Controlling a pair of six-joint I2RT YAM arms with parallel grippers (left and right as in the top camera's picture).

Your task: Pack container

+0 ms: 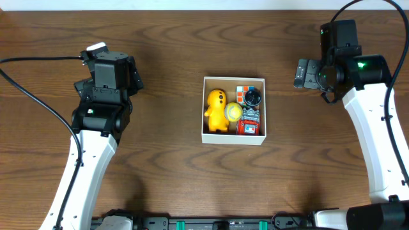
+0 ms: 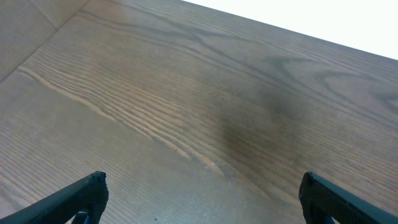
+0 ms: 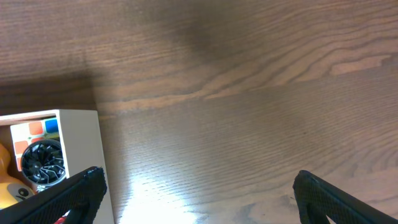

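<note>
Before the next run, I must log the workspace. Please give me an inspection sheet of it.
Surface: dark wooden table, no spill seen.
Job's things: container at centre, holding a yellow toy, a yellow ball, a colour cube, a black round part, a red pack.
Clutter: nothing seen.
Grippers: left gripper open, empty; right gripper open, empty, apart from the container.
Cables: black left cable and right cable at the arms.
Surroundings: nothing seen.

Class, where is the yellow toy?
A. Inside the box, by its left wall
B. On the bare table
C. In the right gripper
A: the yellow toy lies inside the container, by its left wall.
</note>
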